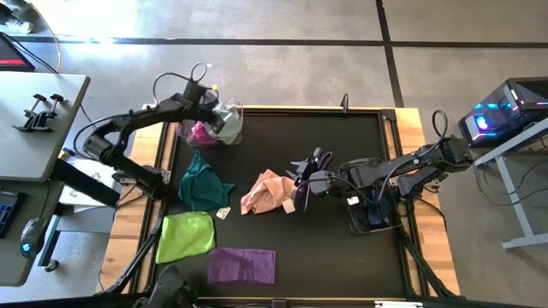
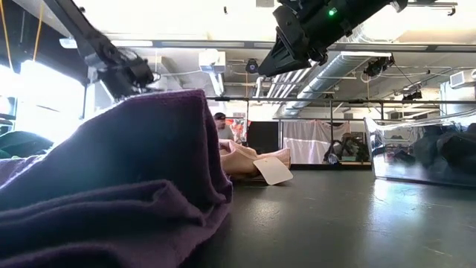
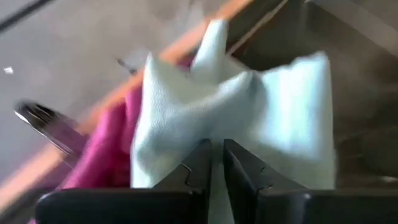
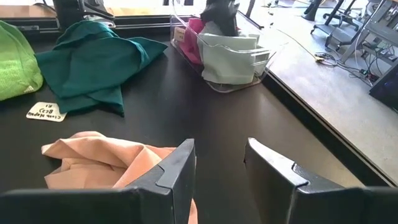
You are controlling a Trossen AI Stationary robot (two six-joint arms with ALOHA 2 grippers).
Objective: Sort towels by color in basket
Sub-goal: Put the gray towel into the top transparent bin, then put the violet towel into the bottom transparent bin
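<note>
Two arms share our table: our left gripper (image 3: 217, 163) pinches the mint towel (image 3: 249, 106) over the clear basket (image 1: 229, 135), a magenta towel (image 3: 102, 146) beside it. Our right wrist view shows the right gripper (image 4: 219, 163) spread beside the peach towel (image 4: 106, 155); its paper tag (image 4: 47, 112) is unreadable.

A mint towel (image 1: 227, 120) hangs crumpled over a magenta towel (image 1: 201, 133) at the table's far left. Just nearer lies a dark teal towel (image 1: 202, 183), rumpled with corners splayed. A peach-pink towel (image 1: 267, 192) sits bunched near the table's middle, a white tag beside it. A lime green towel (image 1: 186, 234) lies at the near left, and a purple towel (image 1: 242, 264), folded flat, lies nearest, right of it.
</note>
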